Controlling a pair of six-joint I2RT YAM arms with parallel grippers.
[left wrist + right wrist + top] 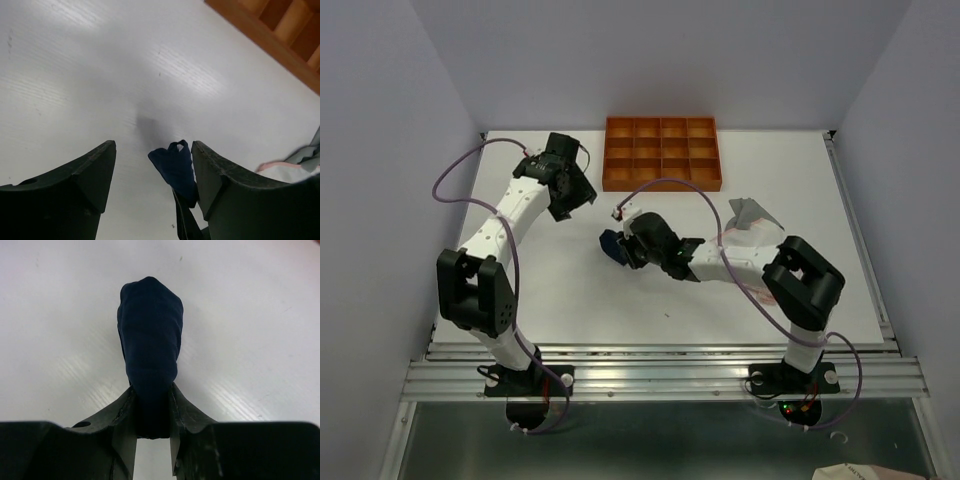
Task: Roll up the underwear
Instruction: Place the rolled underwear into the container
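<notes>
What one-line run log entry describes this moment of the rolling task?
left gripper: open, empty | right gripper: shut on navy underwear, rolled up | other garments: heaped beside right arm

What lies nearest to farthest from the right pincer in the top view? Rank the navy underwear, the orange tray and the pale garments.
1. The navy underwear: rolled and clamped in the right pincer itself, mid-table.
2. The orange tray: behind the pincer, at the table's far edge.
3. The pale garments: off to the right, beside the right arm.
</notes>
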